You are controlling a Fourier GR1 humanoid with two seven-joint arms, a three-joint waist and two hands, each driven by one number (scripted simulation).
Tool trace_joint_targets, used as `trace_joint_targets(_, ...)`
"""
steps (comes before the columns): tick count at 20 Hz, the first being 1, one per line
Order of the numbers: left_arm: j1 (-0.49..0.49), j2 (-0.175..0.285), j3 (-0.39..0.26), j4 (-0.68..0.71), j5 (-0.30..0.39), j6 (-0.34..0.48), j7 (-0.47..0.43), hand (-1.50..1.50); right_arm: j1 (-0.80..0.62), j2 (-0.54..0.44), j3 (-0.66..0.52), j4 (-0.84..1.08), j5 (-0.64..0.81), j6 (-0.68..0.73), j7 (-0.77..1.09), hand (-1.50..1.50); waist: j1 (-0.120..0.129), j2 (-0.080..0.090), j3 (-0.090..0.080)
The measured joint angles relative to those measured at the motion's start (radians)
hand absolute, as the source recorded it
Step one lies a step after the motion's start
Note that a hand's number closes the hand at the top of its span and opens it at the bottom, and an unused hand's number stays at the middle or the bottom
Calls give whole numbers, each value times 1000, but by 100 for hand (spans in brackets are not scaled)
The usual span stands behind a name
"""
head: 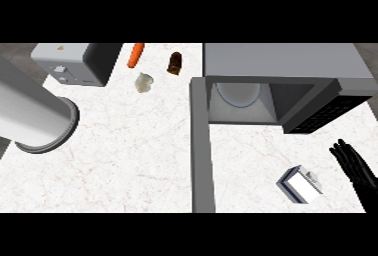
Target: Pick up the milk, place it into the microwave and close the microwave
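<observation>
One milk carton (pixel 300 184) lies on the counter (pixel 133 165) at the near right, not yet grasped. One right hand (pixel 356 167) is beside it, not touching, with fingers straight and holding nothing, probably ready to reach. Beyond stands one microwave (pixel 288 75), its door (pixel 201 150) swung wide to admit the carton. Farthest are one toaster (pixel 70 65) and one carrot (pixel 135 55). The left hand is unseen.

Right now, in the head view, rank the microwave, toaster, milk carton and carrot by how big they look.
1. microwave
2. toaster
3. milk carton
4. carrot
Carton versus carrot is less sure: the carton lies nearer the camera.
</observation>
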Motion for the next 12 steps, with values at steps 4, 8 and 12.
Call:
trace_joint_targets(4,21,-13,20,6,33,-33,-13,-150,-47,-21,18,193,90,-75,-119,-150,-1,1,0)
trace_joint_targets(8,50,-12,51,7,70,-67,-18,-150,-99,-31,48,364,163,-162,-228,-150,1,1,1)
trace_joint_targets(12,66,-23,66,6,90,-87,-19,-150,-179,-57,61,544,210,-228,-317,-150,1,2,1)
